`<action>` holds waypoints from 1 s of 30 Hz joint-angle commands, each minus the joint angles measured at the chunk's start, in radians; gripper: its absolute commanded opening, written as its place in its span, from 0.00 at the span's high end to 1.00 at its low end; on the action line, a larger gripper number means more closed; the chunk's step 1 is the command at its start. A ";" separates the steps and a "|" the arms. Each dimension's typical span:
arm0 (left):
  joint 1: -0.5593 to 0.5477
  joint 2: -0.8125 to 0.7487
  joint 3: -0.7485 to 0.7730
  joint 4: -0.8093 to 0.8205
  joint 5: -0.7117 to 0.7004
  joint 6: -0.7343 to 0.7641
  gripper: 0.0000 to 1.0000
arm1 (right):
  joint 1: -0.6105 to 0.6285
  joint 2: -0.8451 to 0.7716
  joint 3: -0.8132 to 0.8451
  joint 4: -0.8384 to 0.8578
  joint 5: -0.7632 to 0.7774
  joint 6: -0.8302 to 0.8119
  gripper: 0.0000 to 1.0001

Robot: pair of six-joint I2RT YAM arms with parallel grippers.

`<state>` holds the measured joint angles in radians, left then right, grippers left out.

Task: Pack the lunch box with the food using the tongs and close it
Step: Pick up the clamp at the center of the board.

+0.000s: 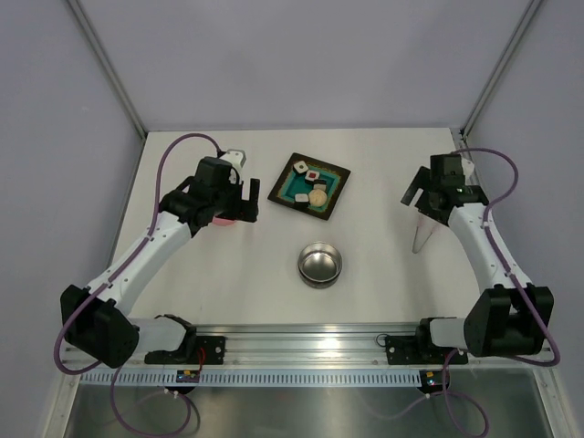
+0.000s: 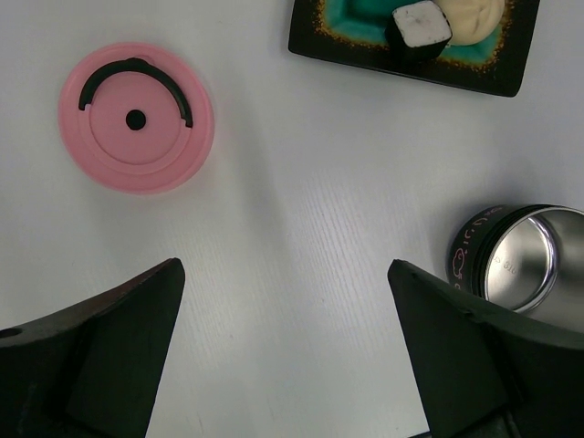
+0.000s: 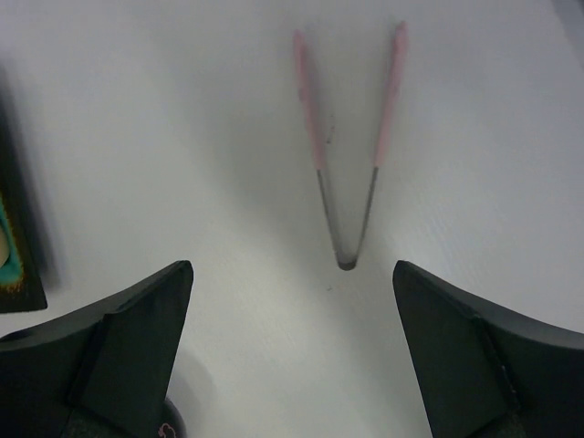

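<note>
Slender steel tongs with pink tips (image 3: 321, 169) lie flat on the white bench (image 1: 237, 274) just under the wide-open right hand (image 3: 293, 266). Light, thin and springy, they look best pinched across both arms near the joint. The round steel lunch box (image 1: 319, 264), the bite-size food (image 2: 420, 26) on its dark square tray (image 2: 411, 73) and the round pink lid (image 2: 137, 117) below the wide-open left hand (image 2: 286, 265) sit apart, with nothing in the way.

The steel bowl (image 1: 319, 265) stands uncovered near the middle of the table (image 1: 228, 274). At its 12 o'clock lies a dark square tray (image 1: 338, 178) with a teal centre, carrying the food (image 1: 317, 194): white cubes and a beige disc. At 10 o'clock the left gripper (image 1: 248, 203) hovers, jaws apart, above a sliver of pink lid (image 1: 222, 222). At 3 o'clock the pale tongs (image 1: 423, 237) lie partly beneath the right gripper (image 1: 422, 205).
</note>
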<state>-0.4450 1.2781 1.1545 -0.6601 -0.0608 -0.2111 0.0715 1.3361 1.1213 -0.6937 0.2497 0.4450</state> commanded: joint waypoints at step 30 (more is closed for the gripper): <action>0.003 0.018 0.062 0.005 0.029 -0.022 0.01 | -0.222 0.282 -0.084 0.120 -0.188 -0.060 0.01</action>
<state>-0.4450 1.2934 1.1706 -0.6643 -0.0483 -0.2295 -0.1551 1.6020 1.0260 -0.6102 0.0612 0.4023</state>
